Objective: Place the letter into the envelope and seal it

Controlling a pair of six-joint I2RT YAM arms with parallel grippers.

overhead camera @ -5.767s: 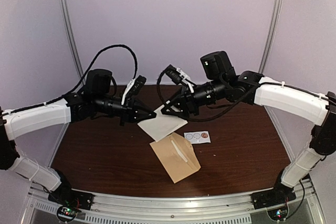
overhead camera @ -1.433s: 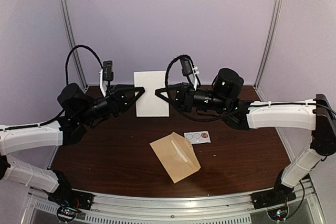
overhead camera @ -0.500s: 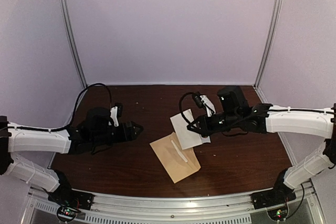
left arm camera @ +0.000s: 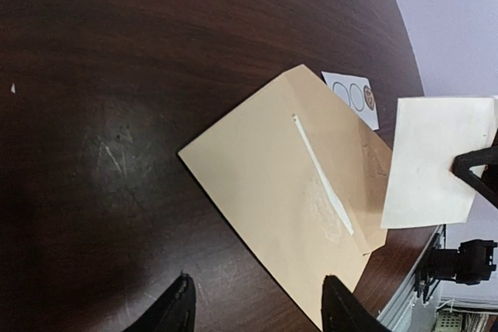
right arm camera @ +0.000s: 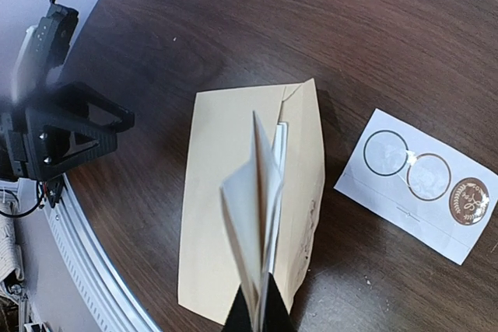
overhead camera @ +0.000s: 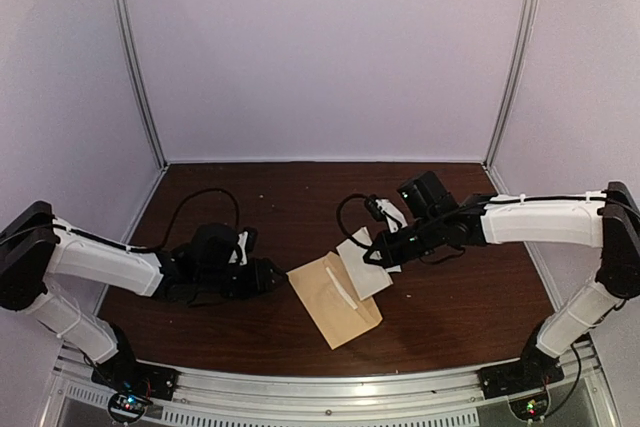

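Observation:
The tan envelope (overhead camera: 335,302) lies flat on the dark table, a white strip (left arm camera: 323,180) running along it. My right gripper (overhead camera: 385,252) is shut on the folded white letter (overhead camera: 365,265), which hangs just above the envelope's right side. In the right wrist view the letter (right arm camera: 253,207) stands edge-on over the envelope (right arm camera: 210,192). My left gripper (overhead camera: 275,275) sits low at the envelope's left edge, open. In the left wrist view its fingertips (left arm camera: 179,312) straddle the near edge of the envelope (left arm camera: 272,192) without gripping it, and the letter (left arm camera: 436,161) hangs beyond.
A small white card with round stickers (right arm camera: 416,184) lies on the table just right of the envelope; the left wrist view shows that card (left arm camera: 352,95) past the envelope's far corner. The table's metal front rail (overhead camera: 330,387) runs close below the envelope.
Both arms came down from holding the letter up high. The left gripper let go of it and dropped to the envelope's left edge. The right carried the letter down over the envelope.

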